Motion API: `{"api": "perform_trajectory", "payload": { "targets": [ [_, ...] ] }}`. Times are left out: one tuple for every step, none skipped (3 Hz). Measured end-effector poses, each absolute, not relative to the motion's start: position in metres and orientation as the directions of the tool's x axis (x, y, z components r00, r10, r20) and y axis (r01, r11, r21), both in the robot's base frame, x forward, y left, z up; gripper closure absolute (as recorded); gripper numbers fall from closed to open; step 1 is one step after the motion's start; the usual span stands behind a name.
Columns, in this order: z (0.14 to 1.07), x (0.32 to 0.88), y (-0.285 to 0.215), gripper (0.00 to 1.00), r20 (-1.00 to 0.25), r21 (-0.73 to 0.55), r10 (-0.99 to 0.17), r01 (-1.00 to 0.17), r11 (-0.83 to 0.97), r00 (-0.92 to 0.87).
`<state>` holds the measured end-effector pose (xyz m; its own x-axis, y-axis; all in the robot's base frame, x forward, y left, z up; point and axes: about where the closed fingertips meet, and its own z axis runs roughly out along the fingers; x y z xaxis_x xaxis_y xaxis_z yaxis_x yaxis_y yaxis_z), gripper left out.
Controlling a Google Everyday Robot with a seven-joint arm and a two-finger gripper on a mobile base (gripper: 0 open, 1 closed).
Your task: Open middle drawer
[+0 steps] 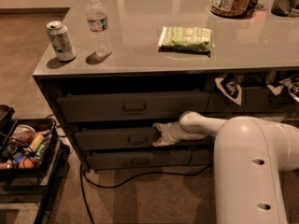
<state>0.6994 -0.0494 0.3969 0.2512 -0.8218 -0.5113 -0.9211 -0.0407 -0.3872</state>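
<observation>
The middle drawer [112, 139] is the second of three dark-grey stacked fronts under the counter, low and flat, with a small bar handle [137, 138] at its centre. Its front stands slightly proud of the cabinet, and nothing of its inside shows. My gripper [156, 135] reaches in from the right on a white arm [252, 148] and sits against the drawer front just right of the handle. The wrist covers the right part of the front.
Above is a taller top drawer [133, 105], below a bottom drawer [138, 160]. On the counter [154, 59] stand a soda can [61, 41], a water bottle [98, 25], a green packet [185, 39] and a jar [230, 0]. A black cart [25, 150] of items stands left. A cable [140, 177] lies on the floor.
</observation>
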Motion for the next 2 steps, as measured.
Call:
{"api": "perform_trajectory", "payload": {
  "targets": [
    [0.3980,0.7008,-0.0497,0.57,-0.513,-0.384,-0.821,-0.923,-0.041,0.250],
    [0.4001,0.6996,-0.0485,0.76,-0.519,-0.371,-0.818,-0.927,-0.045,0.248]
  ]
}}
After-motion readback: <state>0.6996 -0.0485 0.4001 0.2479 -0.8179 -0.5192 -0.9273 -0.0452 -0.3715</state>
